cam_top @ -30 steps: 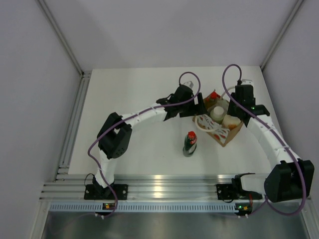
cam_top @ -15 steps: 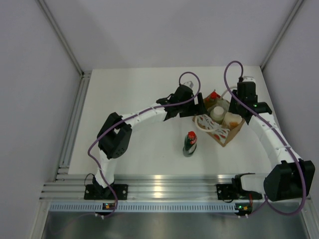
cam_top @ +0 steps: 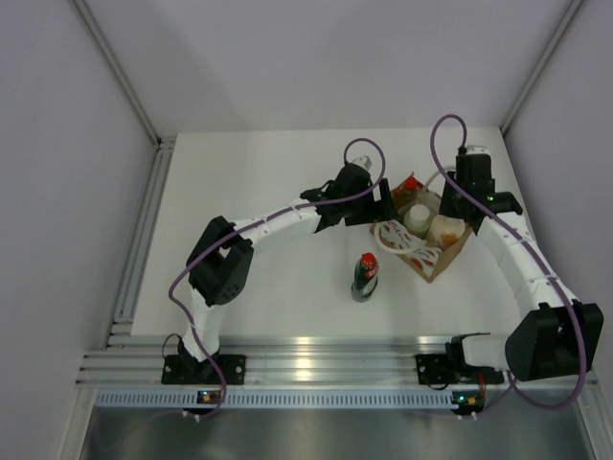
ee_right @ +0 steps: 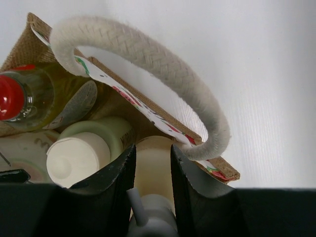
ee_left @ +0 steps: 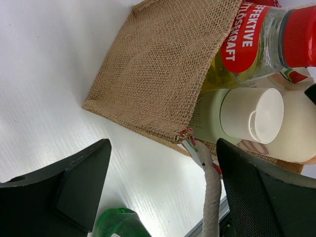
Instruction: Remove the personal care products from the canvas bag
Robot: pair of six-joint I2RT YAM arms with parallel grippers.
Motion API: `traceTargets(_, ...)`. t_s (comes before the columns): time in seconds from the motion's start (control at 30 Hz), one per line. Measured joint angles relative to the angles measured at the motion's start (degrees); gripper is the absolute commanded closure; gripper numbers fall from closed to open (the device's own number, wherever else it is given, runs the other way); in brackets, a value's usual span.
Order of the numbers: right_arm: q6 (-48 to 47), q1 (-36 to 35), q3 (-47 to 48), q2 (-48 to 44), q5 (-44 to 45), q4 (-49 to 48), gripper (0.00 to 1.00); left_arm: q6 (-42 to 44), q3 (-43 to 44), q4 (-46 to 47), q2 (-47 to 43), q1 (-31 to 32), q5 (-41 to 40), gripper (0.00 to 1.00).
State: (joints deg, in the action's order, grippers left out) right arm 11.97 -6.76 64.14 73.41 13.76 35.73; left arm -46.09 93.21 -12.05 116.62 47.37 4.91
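The canvas bag [cam_top: 428, 251] stands at the right of the table, its burlap side [ee_left: 158, 74] close in the left wrist view. Inside it are the yellow bottle with red cap [cam_top: 412, 185], the pale grey-white cylinder [cam_top: 419, 218] and the cream bottle [cam_top: 443, 231]. My right gripper [cam_top: 452, 213] reaches into the bag from above, and its jaws [ee_right: 152, 163] are shut on the cream bottle [ee_right: 153, 153]. My left gripper [cam_top: 381, 206] is open and empty [ee_left: 163, 197] beside the bag's left wall. The dark green bottle with red cap [cam_top: 365, 276] stands on the table outside the bag.
A pale rope handle [ee_right: 148, 59] loops over the bag's rim next to my right fingers; the other handle [ee_left: 212, 197] hangs between my left fingers. Grey walls close in the table on three sides. The aluminium rail [cam_top: 316, 364] runs along the near edge.
My right gripper has shifted slightly toward the far side over the bag. The left arm and the green bottle have not moved.
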Motion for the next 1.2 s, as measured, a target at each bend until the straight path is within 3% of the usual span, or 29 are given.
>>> traceTargets(1.2,-2.0,0.2,16.7,-1.7,-2.5,12.7,1.00,0.0,0.0,0.0,0.0,0.0,0.0,0.08)
